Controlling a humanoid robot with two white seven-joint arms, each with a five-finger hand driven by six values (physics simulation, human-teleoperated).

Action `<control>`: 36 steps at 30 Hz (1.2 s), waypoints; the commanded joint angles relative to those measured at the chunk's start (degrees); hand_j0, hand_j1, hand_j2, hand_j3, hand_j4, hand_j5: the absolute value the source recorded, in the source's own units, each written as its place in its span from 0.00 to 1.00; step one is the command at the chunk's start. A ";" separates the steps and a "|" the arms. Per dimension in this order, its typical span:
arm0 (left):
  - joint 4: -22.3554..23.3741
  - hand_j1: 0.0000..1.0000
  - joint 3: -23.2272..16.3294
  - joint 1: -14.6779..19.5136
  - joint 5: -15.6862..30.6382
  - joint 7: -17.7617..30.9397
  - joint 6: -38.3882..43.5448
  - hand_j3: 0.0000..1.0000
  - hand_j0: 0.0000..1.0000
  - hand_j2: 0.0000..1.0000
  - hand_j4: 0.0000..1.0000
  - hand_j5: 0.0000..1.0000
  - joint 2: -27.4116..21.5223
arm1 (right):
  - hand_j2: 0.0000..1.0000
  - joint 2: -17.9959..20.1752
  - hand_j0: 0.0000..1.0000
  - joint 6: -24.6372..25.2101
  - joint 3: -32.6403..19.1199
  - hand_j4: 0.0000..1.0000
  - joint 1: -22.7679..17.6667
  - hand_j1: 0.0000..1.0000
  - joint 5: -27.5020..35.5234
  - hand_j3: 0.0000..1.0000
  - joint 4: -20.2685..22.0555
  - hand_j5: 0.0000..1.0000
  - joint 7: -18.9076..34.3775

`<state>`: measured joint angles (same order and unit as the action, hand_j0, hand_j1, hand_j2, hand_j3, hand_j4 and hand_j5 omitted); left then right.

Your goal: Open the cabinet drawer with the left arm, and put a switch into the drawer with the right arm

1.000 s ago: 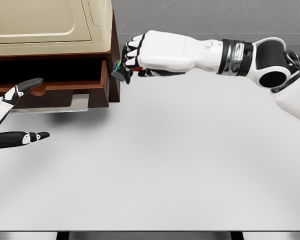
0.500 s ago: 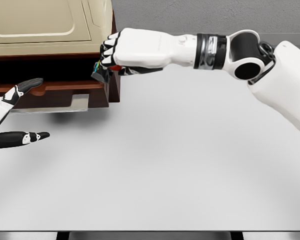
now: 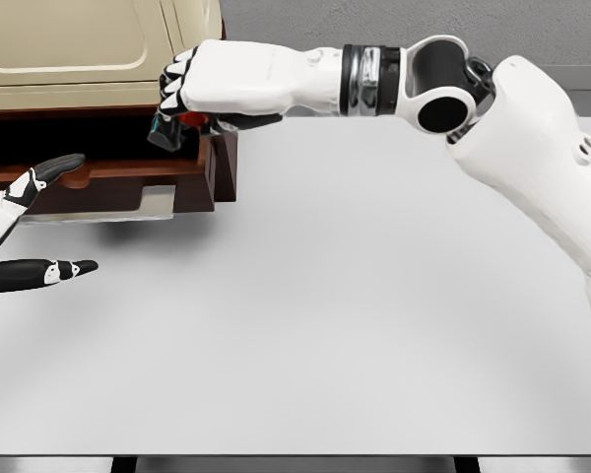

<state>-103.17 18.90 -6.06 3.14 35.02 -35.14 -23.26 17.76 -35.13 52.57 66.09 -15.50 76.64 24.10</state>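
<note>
Cream top panels on the cabinet [image 3: 79, 49], dark reddish-brown wood for the drawer [image 3: 108, 177] and frame. Plain pale grey table [image 3: 325, 315], grey wall behind. Glossy white right hand [image 3: 182, 94] with black fingertips, black and silver band at the wrist. Dark switch [image 3: 164, 133], maybe a red spot beside it, hard to tell. Left hand [image 3: 34, 222] white with black fingers.

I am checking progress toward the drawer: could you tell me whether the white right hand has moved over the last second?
Yes. The white right hand holding the small dark switch moved left, past the brown wooden cabinet's side panel, over the open drawer.
</note>
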 commanded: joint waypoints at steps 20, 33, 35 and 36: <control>-0.02 1.00 0.00 0.00 0.46 -0.02 0.14 1.00 1.00 1.00 1.00 1.00 -0.03 | 0.43 -10.91 0.43 0.13 1.75 0.43 4.13 0.43 -1.73 0.43 -14.59 0.43 0.15; -0.02 1.00 -0.09 0.00 0.46 -0.02 0.14 1.00 1.00 1.00 1.00 1.00 -0.03 | 0.96 -11.79 0.96 0.13 1.75 0.96 5.89 0.96 -2.43 0.96 -18.98 0.96 1.65; -0.02 1.00 -0.09 0.00 0.46 -0.02 0.14 1.00 1.00 1.00 1.00 1.00 -0.03 | 1.00 -11.96 1.00 0.13 1.75 1.00 5.98 1.00 -2.43 1.00 -18.98 1.00 1.65; -0.02 1.00 -0.09 0.00 0.46 -0.02 0.14 1.00 1.00 1.00 1.00 1.00 -0.03 | 1.00 -12.05 1.00 0.13 1.75 1.00 5.98 1.00 -2.43 1.00 -18.89 1.00 1.65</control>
<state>-103.17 18.85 -6.06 3.14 35.02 -35.14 -23.26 5.92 -35.14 54.42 72.07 -18.15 57.97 25.79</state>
